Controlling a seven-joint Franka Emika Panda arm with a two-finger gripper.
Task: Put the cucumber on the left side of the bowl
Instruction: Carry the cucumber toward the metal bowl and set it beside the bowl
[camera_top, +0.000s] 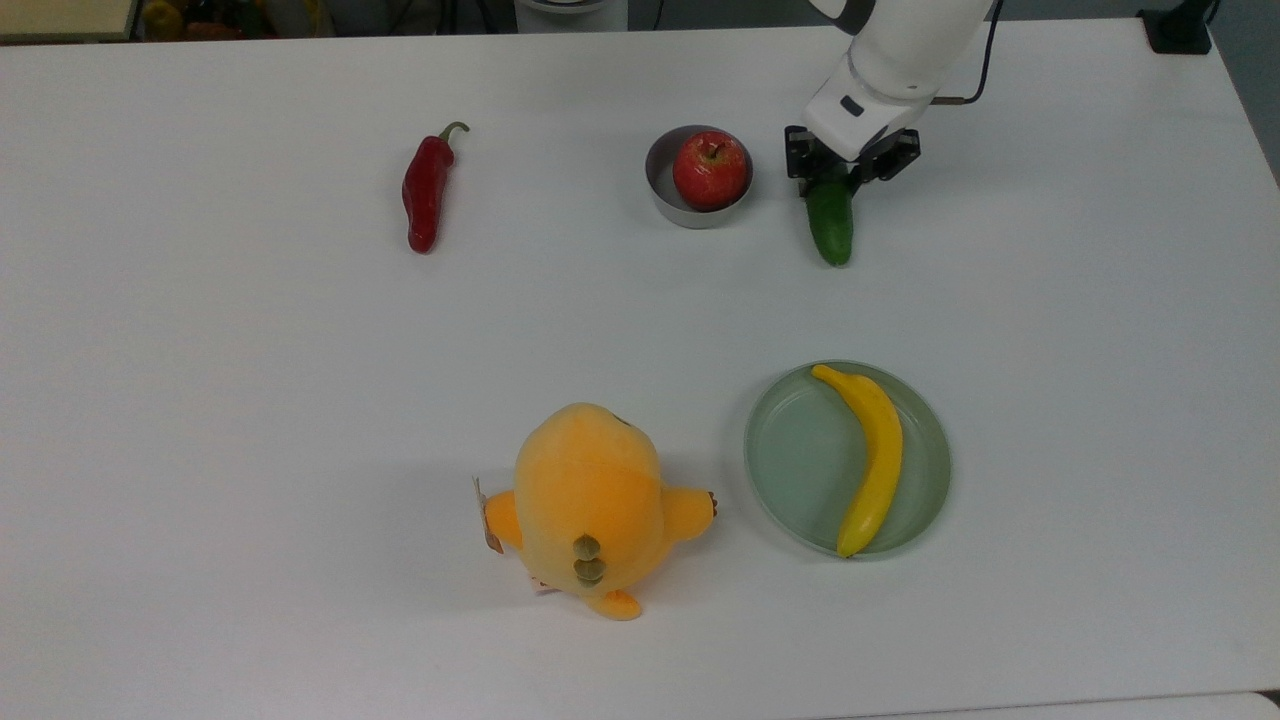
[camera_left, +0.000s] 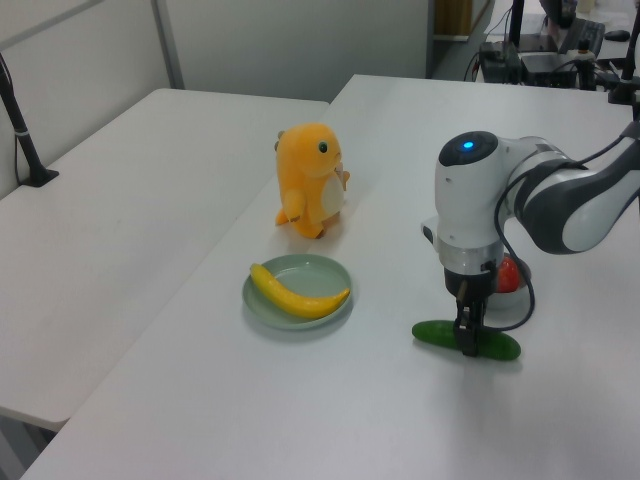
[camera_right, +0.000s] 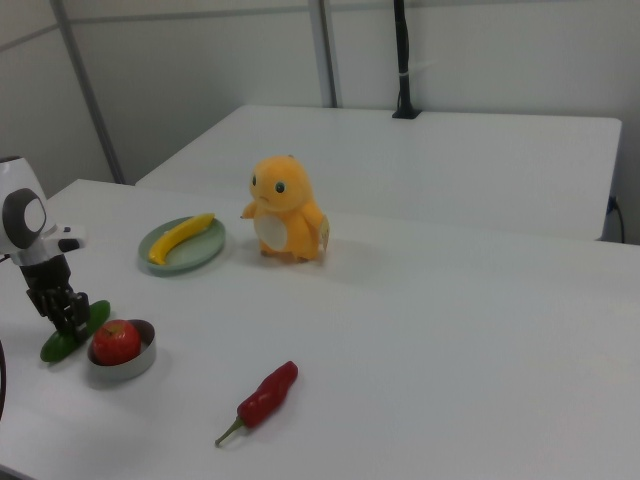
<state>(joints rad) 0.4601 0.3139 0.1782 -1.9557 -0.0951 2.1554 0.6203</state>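
Claw (camera_top: 838, 180) grips cucumber (camera_top: 830, 225) near its middle beside bowl (camera_top: 664, 190); the off-centre hold risks the cucumber pivoting or slipping.

No words, numbers, brands or signs can be read on anything here. The small tag (camera_top: 489, 520) on the plush toy (camera_top: 588, 500) is too small to read.
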